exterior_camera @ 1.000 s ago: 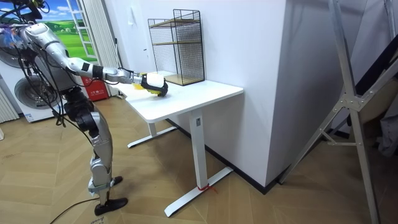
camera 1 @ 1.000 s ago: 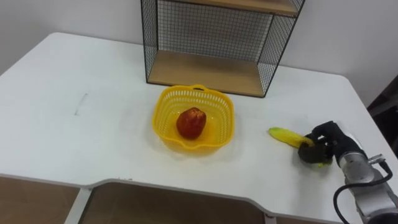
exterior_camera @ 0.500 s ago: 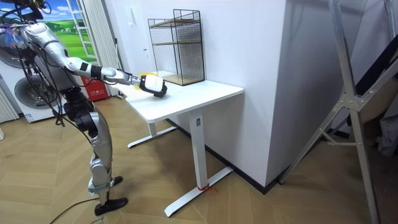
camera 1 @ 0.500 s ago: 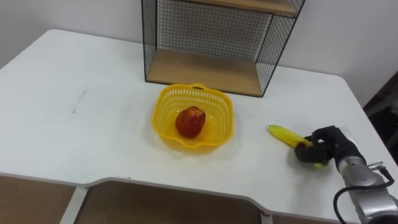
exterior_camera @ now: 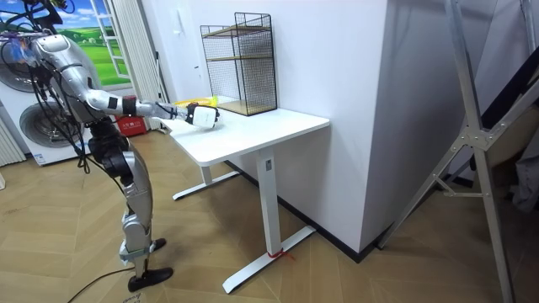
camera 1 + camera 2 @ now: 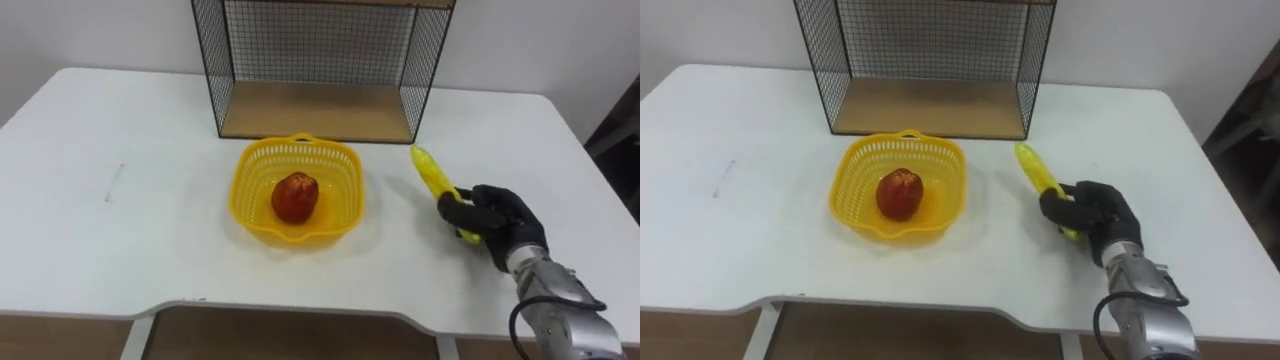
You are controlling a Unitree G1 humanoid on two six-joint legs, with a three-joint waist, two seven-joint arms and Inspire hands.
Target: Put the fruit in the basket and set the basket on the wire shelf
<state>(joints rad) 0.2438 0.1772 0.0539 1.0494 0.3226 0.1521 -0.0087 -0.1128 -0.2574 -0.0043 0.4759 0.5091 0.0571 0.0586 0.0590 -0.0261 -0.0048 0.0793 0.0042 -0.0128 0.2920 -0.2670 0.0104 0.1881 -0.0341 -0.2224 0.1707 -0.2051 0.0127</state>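
basket [image 6: 340, 190]: bright yellow all over, its walls pierced in a fine lattice of slots.
red fruit [image 6: 294, 197]: deep red, mottled with paler orange-yellow streaks.
banana [image 6: 431, 172]: plain yellow, at three o'clock of the basket.
right hand [image 6: 500, 222]: black, on a silver-grey wrist.
wire shelf [image 6: 310, 40]: black square-grid mesh, with boards of light brown wood.
bench [image 6: 120, 240]: plain white, with one faint grey mark at nine o'clock of the basket.
floor [image 5: 337, 269]: warm brown wood, herringbone pattern.

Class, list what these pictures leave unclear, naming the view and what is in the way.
Near end of the banana: eye views, hidden in the right hand.
Top of the wire shelf: cut off by the eye views' upper edge.
The basket: room view, too small to tell from the banana.
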